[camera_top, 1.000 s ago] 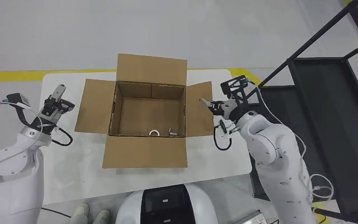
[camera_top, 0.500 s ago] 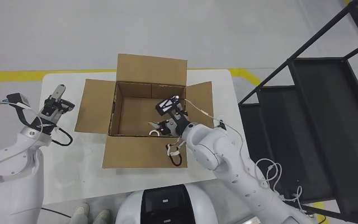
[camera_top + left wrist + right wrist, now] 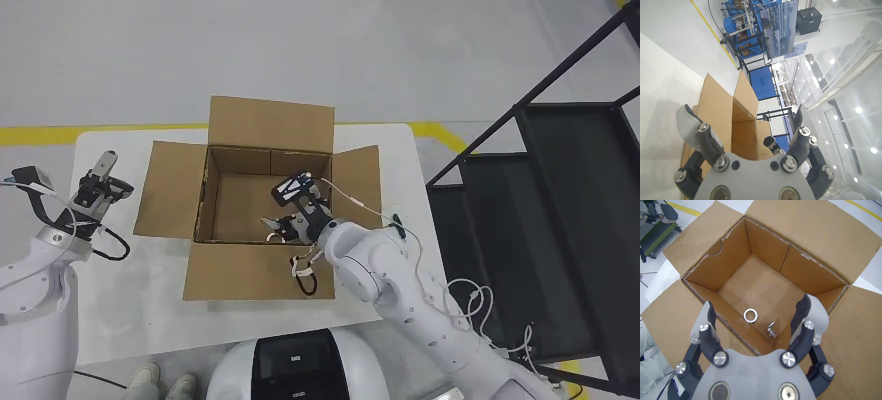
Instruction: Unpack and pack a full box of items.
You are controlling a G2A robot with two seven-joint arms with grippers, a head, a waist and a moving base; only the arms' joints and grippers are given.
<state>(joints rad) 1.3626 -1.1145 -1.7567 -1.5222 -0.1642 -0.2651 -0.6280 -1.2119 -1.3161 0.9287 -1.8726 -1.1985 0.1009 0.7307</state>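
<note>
Plainly the right gripper [image 3: 757, 303] is spread wide with nothing between its fingers, poised over the mouth of the open cardboard box [image 3: 730, 256]. On the box floor below it lie the two items left to unpack. A metal ring [image 3: 750, 315] lies flat with its hole upward, and a small metal bracket [image 3: 772, 329] sits just beside it, closer to the corner. Both are near the wall on the robot's side. The ring falls almost in line with the gap between the fingers, so I judge that a mostly straight descent would reach it. The bracket's long axis runs roughly crosswise to the line between the fingers, which should suit a pinch. The right wrist view gives these small parts and their lie. The top view instead gives the layout: the right gripper [image 3: 278, 222] is inside the box opening, while the left gripper [image 3: 100, 175], also open and empty, hangs over the table [image 3: 120, 300] beyond the left flap, well apart from the parts. The right arm is therefore much the nearer.
</note>
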